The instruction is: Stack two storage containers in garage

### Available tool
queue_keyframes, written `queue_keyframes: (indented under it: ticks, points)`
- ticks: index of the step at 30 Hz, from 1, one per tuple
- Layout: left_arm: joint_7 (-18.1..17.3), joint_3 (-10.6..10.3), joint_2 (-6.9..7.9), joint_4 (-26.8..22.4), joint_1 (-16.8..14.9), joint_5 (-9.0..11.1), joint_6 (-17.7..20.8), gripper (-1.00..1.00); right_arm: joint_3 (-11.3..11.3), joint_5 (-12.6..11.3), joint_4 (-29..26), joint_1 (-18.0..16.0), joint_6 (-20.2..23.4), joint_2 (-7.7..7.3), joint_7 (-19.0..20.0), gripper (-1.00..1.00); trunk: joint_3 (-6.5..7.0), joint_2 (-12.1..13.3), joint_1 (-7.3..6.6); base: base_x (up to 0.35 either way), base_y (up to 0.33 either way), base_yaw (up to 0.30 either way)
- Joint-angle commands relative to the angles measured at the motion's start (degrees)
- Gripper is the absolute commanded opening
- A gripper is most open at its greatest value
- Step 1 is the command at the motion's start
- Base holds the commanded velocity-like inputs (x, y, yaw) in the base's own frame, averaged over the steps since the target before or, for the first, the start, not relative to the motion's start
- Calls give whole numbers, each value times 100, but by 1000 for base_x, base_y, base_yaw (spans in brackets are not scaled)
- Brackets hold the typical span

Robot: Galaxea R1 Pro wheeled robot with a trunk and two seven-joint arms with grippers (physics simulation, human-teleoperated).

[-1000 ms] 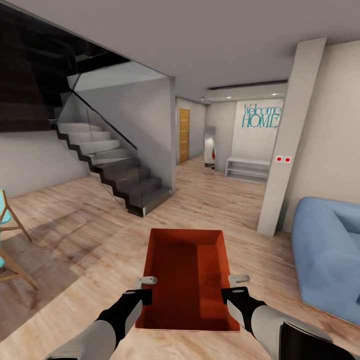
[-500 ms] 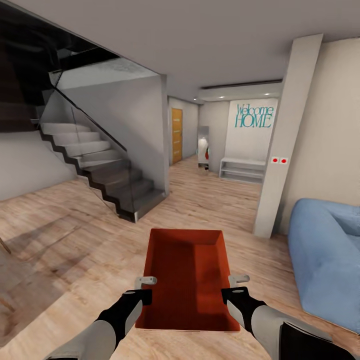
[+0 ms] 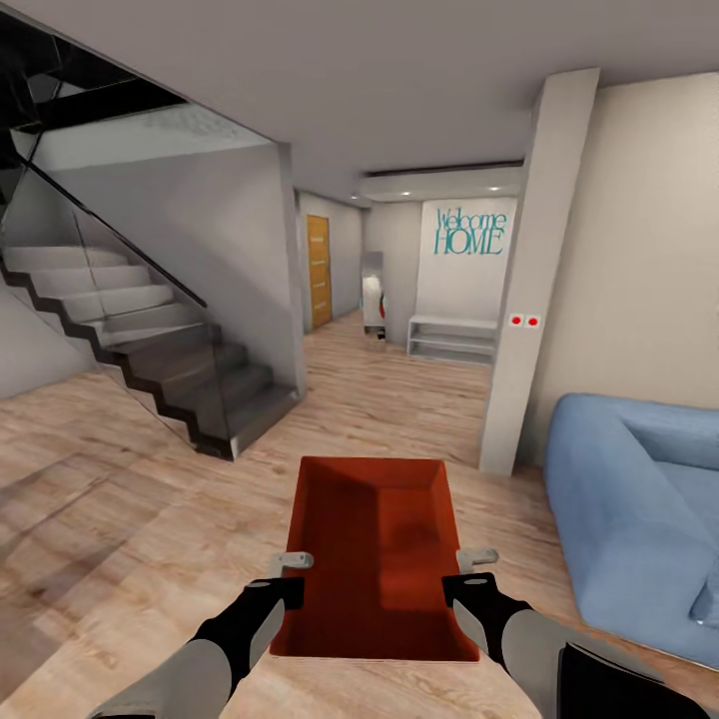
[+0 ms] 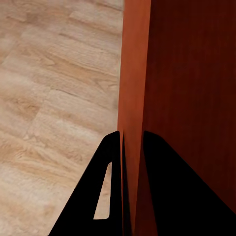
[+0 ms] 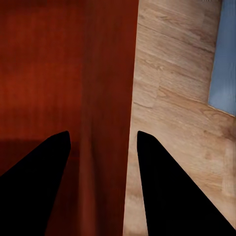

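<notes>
This is a home, an open living area with light wood floor (image 3: 120,519). Left of the white pillar (image 3: 529,270) rises a staircase (image 3: 150,350) (glass-sided); right of it sits a blue sofa (image 3: 639,509); behind it, "Welcome HOME" lettering (image 3: 469,232).

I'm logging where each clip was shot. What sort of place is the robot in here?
Most likely a home's open living area near the entrance hall: a blue sofa, a staircase with glass railing, and a "Welcome HOME" wall sign over light wood flooring.
</notes>
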Motion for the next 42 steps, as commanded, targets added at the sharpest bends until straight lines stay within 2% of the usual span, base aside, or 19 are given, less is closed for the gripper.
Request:
queue_keyframes:
  ticks: [1,42]
  points:
    - [13,-7,54,50,5,-37,33,-100,-152,30,10,-6,-119,-21,0,-100,-2,-4,5,322,0,-31]
    - [13,-7,53,42,5,-36,33,-100,-152,31,11,-6,-118,-21,-2,-100,-2,-4,5,323,0,0]
